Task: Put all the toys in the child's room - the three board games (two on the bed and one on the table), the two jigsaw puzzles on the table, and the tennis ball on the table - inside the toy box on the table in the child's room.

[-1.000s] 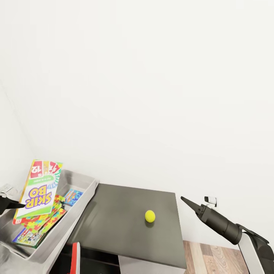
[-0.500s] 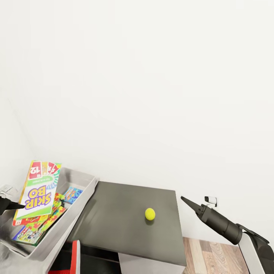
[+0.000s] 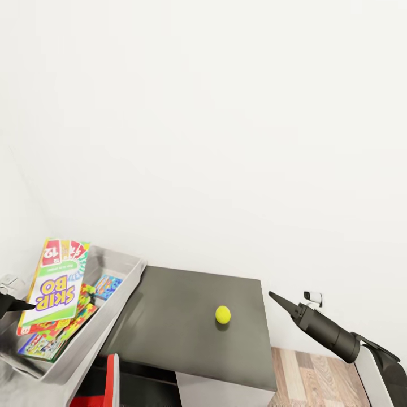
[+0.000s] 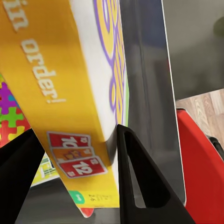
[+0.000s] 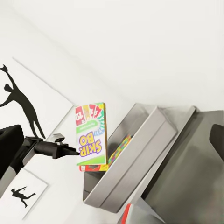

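Left pincer [image 4: 70, 154] clamps the Skip-Bo box [image 3: 55, 285], holding it tilted over the toy box [image 3: 121, 285] at far left, above the jigsaws [image 3: 45, 339] lying inside. Tennis ball [image 3: 223, 314] sits alone on the dark tabletop [image 3: 169, 328], right of the toy box. Right pincer [image 3: 278, 299] hangs off the tabletop's right edge, fingers wide open, holding nothing.

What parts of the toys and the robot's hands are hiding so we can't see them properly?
- Toys lying in the toy box: head view, partly covered by the Skip-Bo box.
- Left gripper: head view, cut off by the picture's edge.
- Right gripper: head view, seen side-on, so open or shut is unclear.
- Tennis ball: too small to show any markings.
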Available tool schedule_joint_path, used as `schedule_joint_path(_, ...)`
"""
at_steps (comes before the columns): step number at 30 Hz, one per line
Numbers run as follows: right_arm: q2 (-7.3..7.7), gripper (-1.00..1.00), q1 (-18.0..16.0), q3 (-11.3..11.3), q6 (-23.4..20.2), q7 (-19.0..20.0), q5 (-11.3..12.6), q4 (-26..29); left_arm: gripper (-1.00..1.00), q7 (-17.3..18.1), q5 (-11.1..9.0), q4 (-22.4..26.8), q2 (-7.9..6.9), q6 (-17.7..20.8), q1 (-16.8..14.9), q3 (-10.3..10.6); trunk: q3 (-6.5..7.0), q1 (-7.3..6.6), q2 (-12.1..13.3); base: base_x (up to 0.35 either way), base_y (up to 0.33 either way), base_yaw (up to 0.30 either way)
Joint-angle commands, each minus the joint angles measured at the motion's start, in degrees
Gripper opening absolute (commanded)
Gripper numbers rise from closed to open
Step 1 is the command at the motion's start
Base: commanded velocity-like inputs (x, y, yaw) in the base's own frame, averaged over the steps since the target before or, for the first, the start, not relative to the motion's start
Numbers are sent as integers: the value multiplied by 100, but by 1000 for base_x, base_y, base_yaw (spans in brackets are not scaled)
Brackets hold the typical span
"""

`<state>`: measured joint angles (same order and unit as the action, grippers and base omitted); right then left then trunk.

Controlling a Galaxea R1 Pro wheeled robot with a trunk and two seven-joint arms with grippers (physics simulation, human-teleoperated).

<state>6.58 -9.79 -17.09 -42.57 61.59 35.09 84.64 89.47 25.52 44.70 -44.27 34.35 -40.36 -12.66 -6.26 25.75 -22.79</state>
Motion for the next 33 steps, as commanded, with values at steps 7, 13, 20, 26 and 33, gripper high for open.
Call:
schedule_joint_path(7,-6,100,-5,3,-27,1,7,-4,-100,53,83,37,-34,39,-166,-12,-78,3,-13,0,0,0)
schedule_joint_path(13,0,100,-3,1,-24,2,3,-1,-100,53,135,-15,-60,21,-523,-9,-134,3,-13,0,0,0)
schedule_joint_path(20,6,100,-4,0,-31,3,6,-1,-100,53,147,-22,-57,-4,-573,-5,-198,3,-13,0,0,0)
schedule_joint_path(26,10,100,-4,-1,-32,3,14,0,-100,53,154,-22,-56,-73,-577,3,-254,3,-13,0,0,0)
schedule_joint_path(33,10,100,-5,1,-32,3,15,3,-100,53,163,-22,-62,-233,-579,9,-319,3,-13,0,0,0)
